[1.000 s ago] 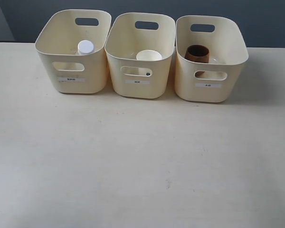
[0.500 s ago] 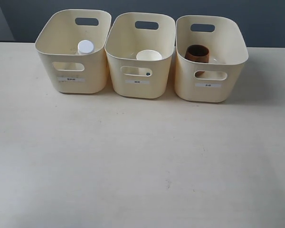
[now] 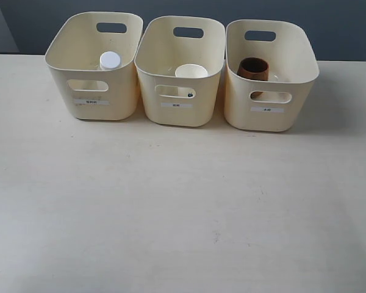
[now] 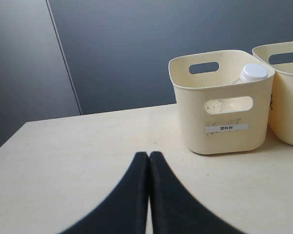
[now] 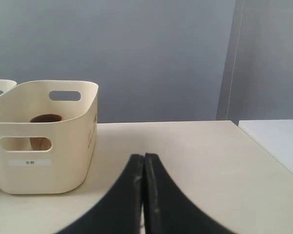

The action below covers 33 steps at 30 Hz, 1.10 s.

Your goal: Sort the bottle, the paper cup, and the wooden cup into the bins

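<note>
Left gripper (image 4: 148, 155): jaws pressed together, holding nothing, above bare table.
Right gripper (image 5: 143, 157): jaws closed tight, empty.
Bins (image 3: 182, 116): three in a row, upper frame, sides nearly touching.
Bottle (image 3: 110, 60): upright in left bin.
Paper cup (image 3: 191, 72): in middle bin.
Wooden cup (image 3: 253, 67): in right bin.
Table (image 3: 171, 207): wide open room in front of the bins.

Even, soft light leaves faint shadows beside the bins (image 3: 180, 73) on the table (image 3: 171, 207); all views sharp, no glare.
</note>
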Tool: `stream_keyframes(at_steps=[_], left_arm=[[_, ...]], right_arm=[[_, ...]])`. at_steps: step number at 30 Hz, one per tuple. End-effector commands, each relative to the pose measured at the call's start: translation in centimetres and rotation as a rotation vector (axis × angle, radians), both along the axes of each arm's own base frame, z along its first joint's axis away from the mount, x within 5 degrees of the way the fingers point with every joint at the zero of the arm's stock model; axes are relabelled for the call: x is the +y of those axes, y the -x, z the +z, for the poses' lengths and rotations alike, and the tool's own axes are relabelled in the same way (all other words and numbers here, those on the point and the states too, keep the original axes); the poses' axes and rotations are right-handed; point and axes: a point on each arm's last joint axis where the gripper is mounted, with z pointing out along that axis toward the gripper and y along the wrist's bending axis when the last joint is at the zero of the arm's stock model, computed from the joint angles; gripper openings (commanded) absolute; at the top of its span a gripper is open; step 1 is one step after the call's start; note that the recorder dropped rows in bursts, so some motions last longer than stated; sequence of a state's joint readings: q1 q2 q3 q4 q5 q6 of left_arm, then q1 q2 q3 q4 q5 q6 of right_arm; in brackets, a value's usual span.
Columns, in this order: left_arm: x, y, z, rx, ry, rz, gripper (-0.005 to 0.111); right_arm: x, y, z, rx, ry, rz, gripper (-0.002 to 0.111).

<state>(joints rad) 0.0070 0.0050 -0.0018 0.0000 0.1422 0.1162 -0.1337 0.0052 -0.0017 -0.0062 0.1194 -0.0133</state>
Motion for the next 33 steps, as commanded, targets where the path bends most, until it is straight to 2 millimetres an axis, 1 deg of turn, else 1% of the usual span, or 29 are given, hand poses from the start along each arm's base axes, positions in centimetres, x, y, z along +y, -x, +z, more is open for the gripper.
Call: stream_keyframes(at_steps=[1,8,33], left_arm=[[0.0,0.03,0.03,-0.01,0.001,0.001,0.0],[0.0,0.03,0.03,-0.01,0.001,0.001,0.0],[0.0,0.03,0.03,-0.01,0.001,0.001,0.0]], right_arm=[[-0.05,0.04,0.0,-0.006,0.003,-0.008,-0.001],[0.0,0.04,-0.1,-0.002,-0.044,-0.004,-0.001],[0.0,0.04,-0.1,-0.002,-0.044,-0.004,-0.001]])
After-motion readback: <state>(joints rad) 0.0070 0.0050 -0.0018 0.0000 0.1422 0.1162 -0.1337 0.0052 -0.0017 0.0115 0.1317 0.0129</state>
